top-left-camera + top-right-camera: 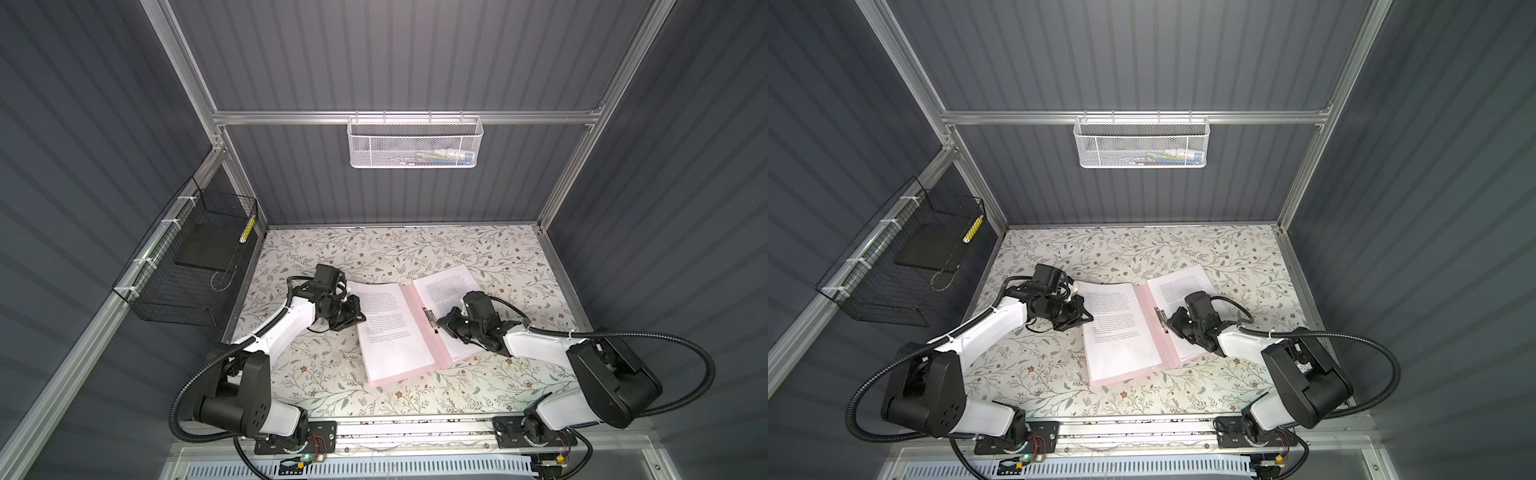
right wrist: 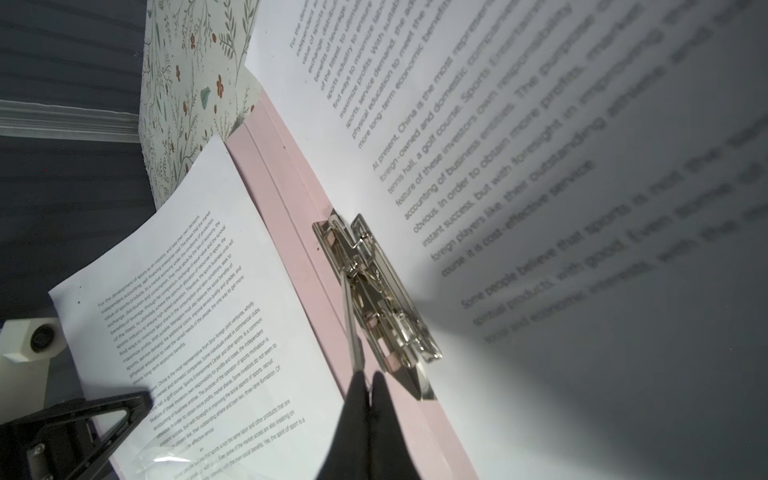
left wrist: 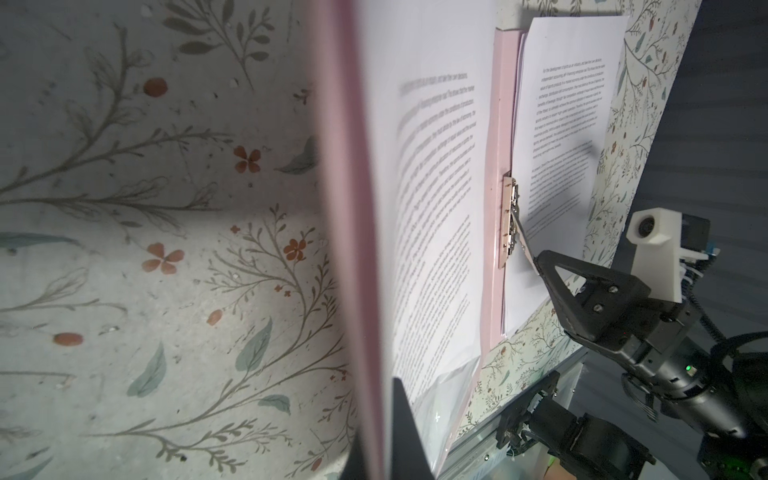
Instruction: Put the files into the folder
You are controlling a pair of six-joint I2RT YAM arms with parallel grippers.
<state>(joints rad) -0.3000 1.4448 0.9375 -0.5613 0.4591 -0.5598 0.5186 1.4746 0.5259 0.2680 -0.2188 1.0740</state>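
On floral mat (image 1: 316,374), left pincer (image 1: 362,318) clamping pink folder (image 1: 415,311), right pincer (image 1: 439,326) pinching slim metal clip (image 1: 429,318)

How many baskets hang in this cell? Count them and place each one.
2. A white mesh basket hangs high at the back, in the middle. A black wire basket hangs lower on the left side. No others show in either top view.

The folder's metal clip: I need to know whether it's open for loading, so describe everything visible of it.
The metal clip is a slim, shiny silver spring mechanism lying along the spine of the open pink folder, between the two printed pages. Its thin lever is lifted off the base and pinched by the shut right tool.
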